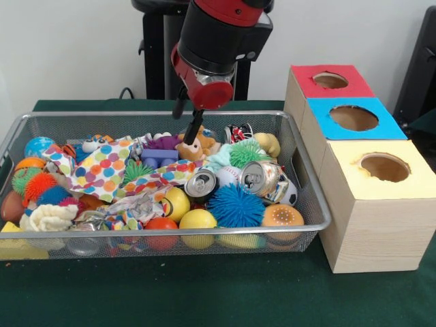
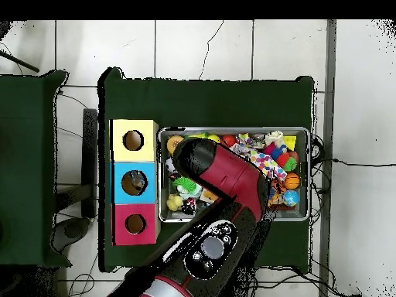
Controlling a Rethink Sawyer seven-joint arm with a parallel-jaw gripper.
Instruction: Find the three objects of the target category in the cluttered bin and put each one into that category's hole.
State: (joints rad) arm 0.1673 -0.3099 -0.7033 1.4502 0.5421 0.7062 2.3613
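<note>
Bin (image 1: pixel 315 199) contents are packed in one mesh tray on the table (image 1: pixel 204 293). Three boxes (image 1: pixel 375 231), one hole each, stand at its 3 o'clock. The target category is not indicated. The gripper (image 1: pixel 193 129) is lowered at the bin's 12 o'clock edge; it is apart. One dotted cloth (image 1: pixel 102 174) is limp. One blue spiky ball (image 1: pixel 235 204) is judged soft. Two crushed cans (image 1: pixel 201 184) at centre are judged light, slippery and best taken across the body.

One wire bin (image 1: pixel 310 204), three boxes (image 1: pixel 371 225), two crushed cans (image 1: pixel 262 178).
</note>
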